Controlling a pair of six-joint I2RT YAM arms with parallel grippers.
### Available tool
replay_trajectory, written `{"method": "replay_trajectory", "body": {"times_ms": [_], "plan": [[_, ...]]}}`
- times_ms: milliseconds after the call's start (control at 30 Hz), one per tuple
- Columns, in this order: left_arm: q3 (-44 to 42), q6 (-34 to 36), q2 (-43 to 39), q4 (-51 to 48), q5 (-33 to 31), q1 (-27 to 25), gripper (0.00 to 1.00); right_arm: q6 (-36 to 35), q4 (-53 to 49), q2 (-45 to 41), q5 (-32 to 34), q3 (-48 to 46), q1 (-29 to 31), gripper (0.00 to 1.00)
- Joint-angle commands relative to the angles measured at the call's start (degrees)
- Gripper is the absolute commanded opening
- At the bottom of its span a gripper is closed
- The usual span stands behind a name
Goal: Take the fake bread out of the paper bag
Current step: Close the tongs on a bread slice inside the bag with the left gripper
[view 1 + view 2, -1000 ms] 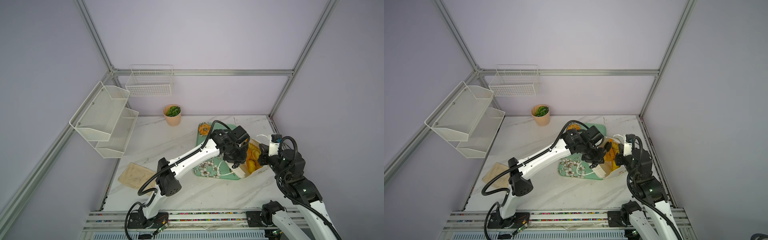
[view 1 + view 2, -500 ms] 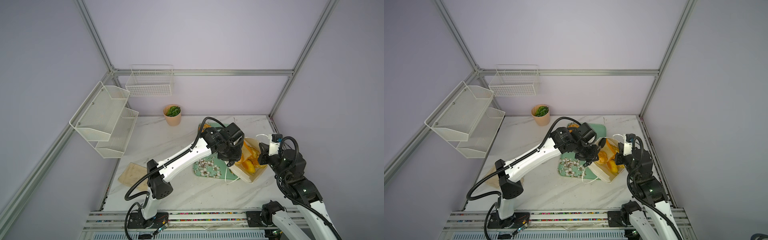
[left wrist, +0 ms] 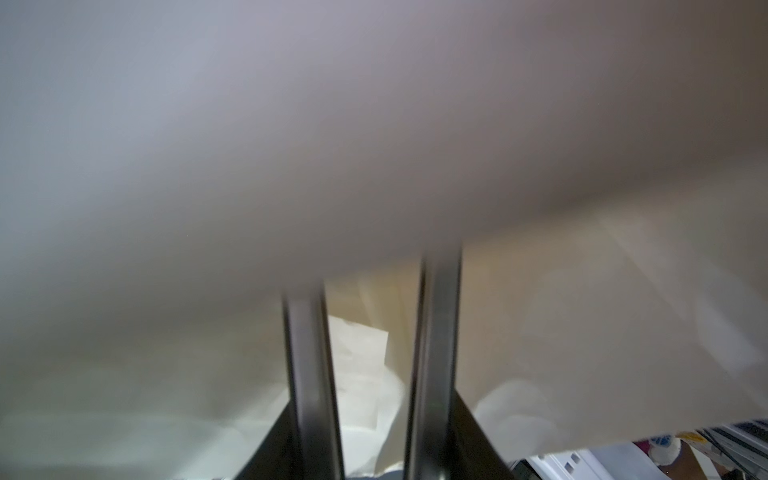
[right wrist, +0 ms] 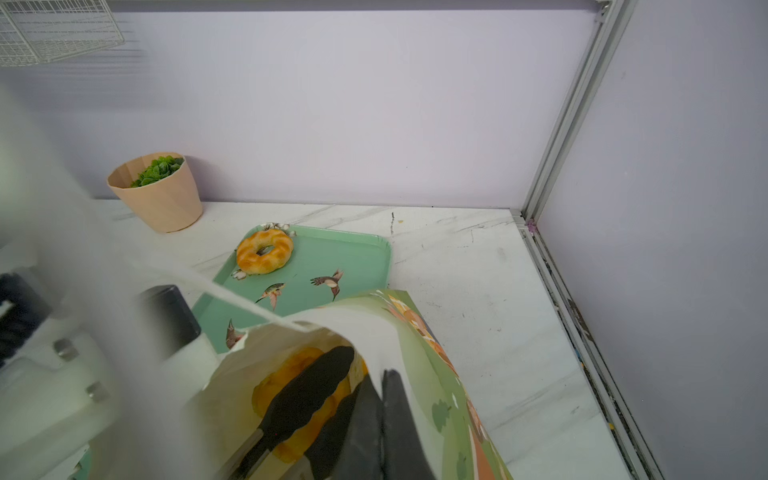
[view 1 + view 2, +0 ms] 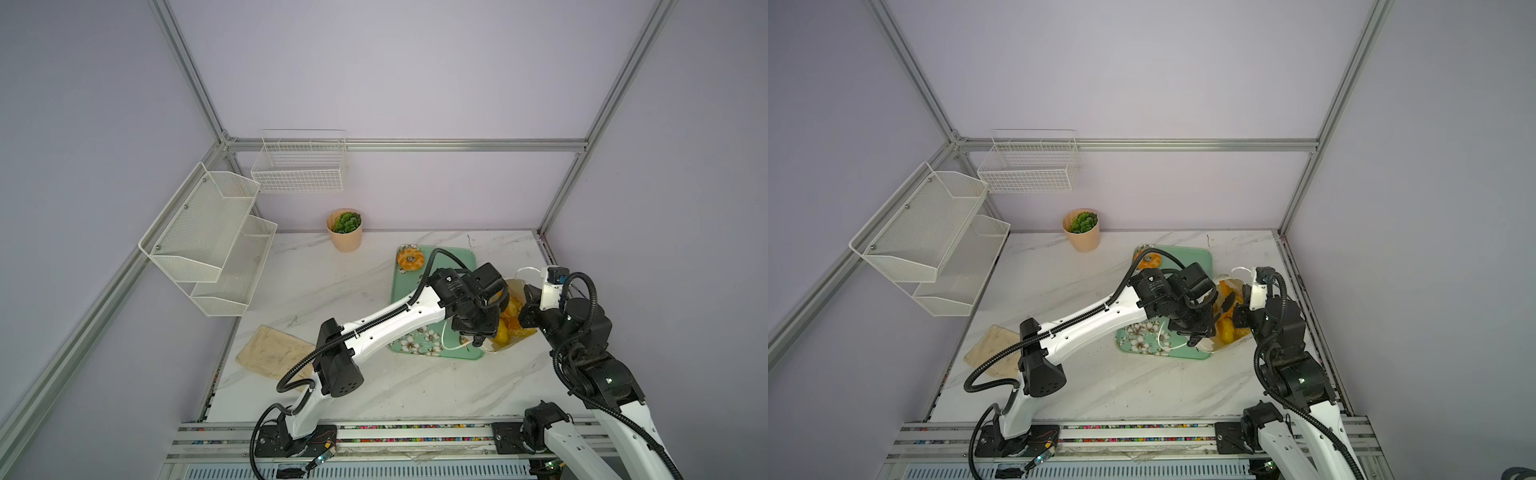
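The paper bag [image 5: 515,284] [image 4: 419,353] leans on the right end of the green tray [image 5: 453,257], mouth upward. Glossy orange fake bread [image 5: 509,320] [image 5: 1227,330] [image 4: 299,361] fills it. A ring donut [image 5: 410,259] [image 4: 264,251] lies on the tray's far end. My right gripper [image 5: 530,299] [image 4: 380,374] is shut on the bag's rim. My left gripper [image 5: 505,303] [image 3: 372,282] reaches into the bag mouth, fingers apart and nothing visibly between them. One of its fingers [image 4: 307,390] lies over the bread. Blurred paper fills most of the left wrist view.
A peach plant pot [image 5: 344,232] stands at the back wall. A beige cloth [image 5: 274,351] lies at the table's front left. White mesh shelves [image 5: 208,237] and a wire basket [image 5: 299,166] hang on the left and back walls. The table's right edge runs close to the bag.
My left gripper has shifted at the bag mouth, and its fingers have parted. The bag has tipped and reshaped a little. My right gripper has kept its hold on the rim.
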Motion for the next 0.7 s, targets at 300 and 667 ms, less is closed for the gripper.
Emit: {"method": "replay_trajectory", "body": {"times_ms": [300, 667], "plan": [[9.51, -0.97, 0.82, -2.27, -2.79, -0.43, 0.47, 0.88, 1.84, 1.07, 0.33, 1.80, 0.07, 0.00], [12.90, -0.46, 6.60, -4.28, -2.65, -0.53, 0.46, 0.96, 1.98, 0.03, 0.14, 1.08, 0.05, 0.00]]}}
